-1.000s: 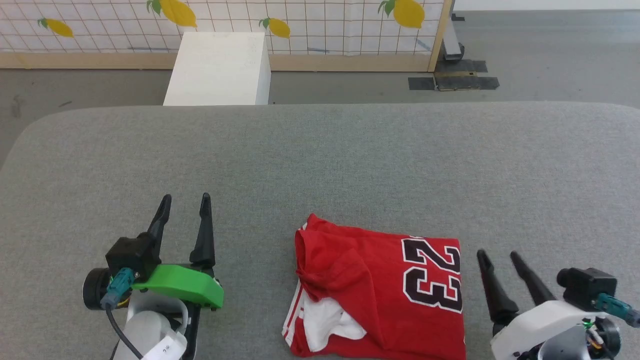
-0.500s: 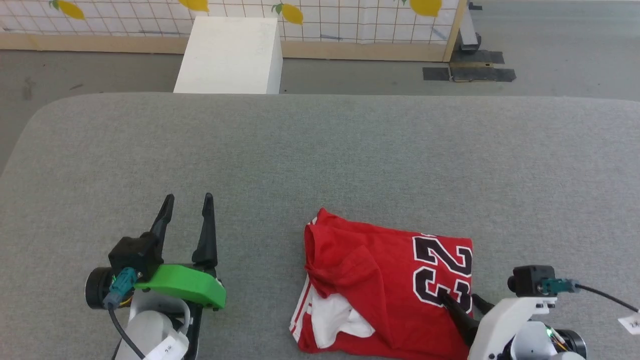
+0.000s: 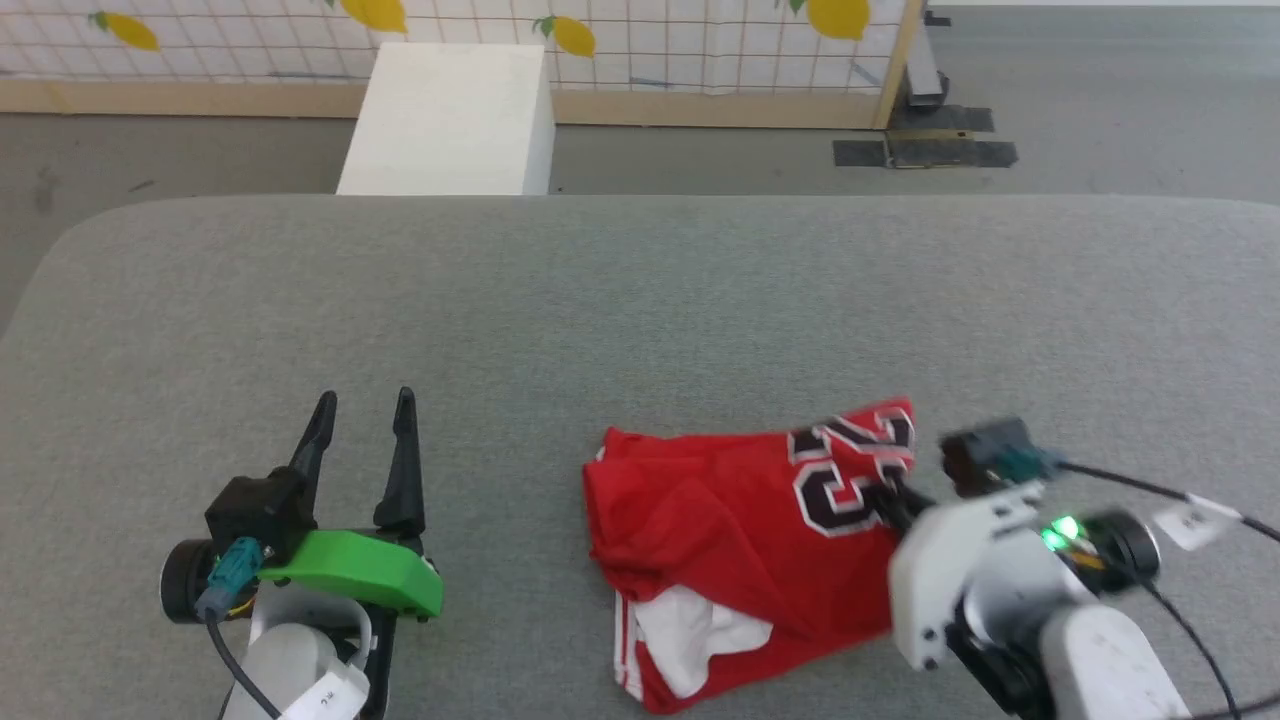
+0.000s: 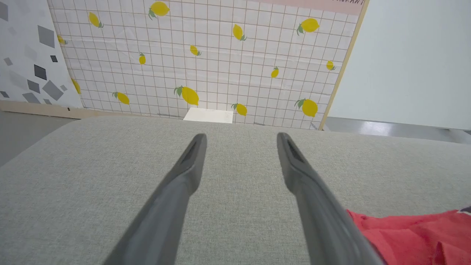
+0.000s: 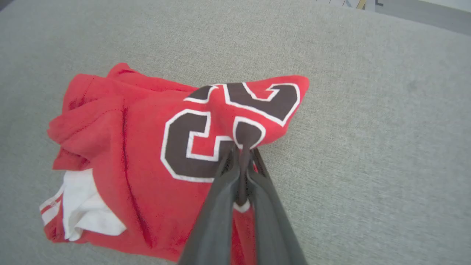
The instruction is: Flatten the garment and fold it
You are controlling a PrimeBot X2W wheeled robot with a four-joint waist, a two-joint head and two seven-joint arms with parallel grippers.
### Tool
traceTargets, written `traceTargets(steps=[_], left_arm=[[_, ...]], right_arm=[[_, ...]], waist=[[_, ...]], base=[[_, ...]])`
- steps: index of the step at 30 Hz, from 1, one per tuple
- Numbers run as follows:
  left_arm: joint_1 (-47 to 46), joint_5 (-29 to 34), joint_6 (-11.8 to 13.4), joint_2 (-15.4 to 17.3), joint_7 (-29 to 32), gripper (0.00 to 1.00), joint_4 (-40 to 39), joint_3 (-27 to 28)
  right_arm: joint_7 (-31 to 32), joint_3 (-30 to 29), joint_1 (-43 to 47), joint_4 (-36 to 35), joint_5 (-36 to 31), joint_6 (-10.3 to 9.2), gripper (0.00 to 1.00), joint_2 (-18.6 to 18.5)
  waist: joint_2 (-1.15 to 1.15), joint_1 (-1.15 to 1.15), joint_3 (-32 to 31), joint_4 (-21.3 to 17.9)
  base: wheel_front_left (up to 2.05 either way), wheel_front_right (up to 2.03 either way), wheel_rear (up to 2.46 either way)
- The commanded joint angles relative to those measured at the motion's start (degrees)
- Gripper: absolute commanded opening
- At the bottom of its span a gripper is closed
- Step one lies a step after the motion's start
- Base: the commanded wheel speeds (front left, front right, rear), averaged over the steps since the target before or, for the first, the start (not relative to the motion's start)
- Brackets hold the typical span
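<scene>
Grey fabric tabletop (image 3: 640, 300) was backed by a lemon-print screen (image 3: 640, 30). Near its front edge the garment (image 3: 720, 520) was bunched, long axis running left to right. Its right, numbered end was pinched by the right claw (image 5: 241, 154), clamped narrow on a raised fold. The left claw (image 3: 362, 400) was held wide and empty, well apart on the garment's left.
</scene>
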Motion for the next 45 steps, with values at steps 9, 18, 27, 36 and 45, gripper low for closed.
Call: traceTargets(steps=[9,18,27,36,45], left_arm=[[0.1,0.0,-0.2,-0.3,-0.3,1.0,-2.1,1.3],[-2.8,1.0,-0.3,0.1,-0.3,1.0,-4.4,0.7],[-7.3,2.3,-0.3,1.8,-0.3,1.0,-6.8,-0.6],[-9.4,3.0,-0.3,3.1,-0.2,1.0,-7.6,-1.8],[-9.3,2.6,0.0,3.3,-0.2,1.0,-6.9,-2.3]], right_arm=[[3.5,10.0,-13.0,-1.6,-8.8,-0.09,0.0,-11.9],[0.6,11.5,-23.3,6.9,-7.3,-0.09,0.0,-24.4],[-6.5,8.9,-32.1,19.8,-9.8,-0.09,0.0,-30.7],[-13.3,-4.8,-36.6,29.9,-16.8,-0.09,0.0,-30.2],[-17.1,-17.5,-35.9,35.1,-24.0,-0.09,0.37,-25.7]], waist=[[0.0,0.0,2.1,-8.9],[0.0,0.0,7.1,-16.8],[0.0,0.0,14.8,-19.0],[0.0,0.0,19.1,-16.6],[0.0,0.0,18.0,-14.2]], base=[[0.0,0.0,0.0],[0.0,0.0,0.0],[0.0,0.0,0.0],[0.0,0.0,0.0],[0.0,0.0,0.0]])
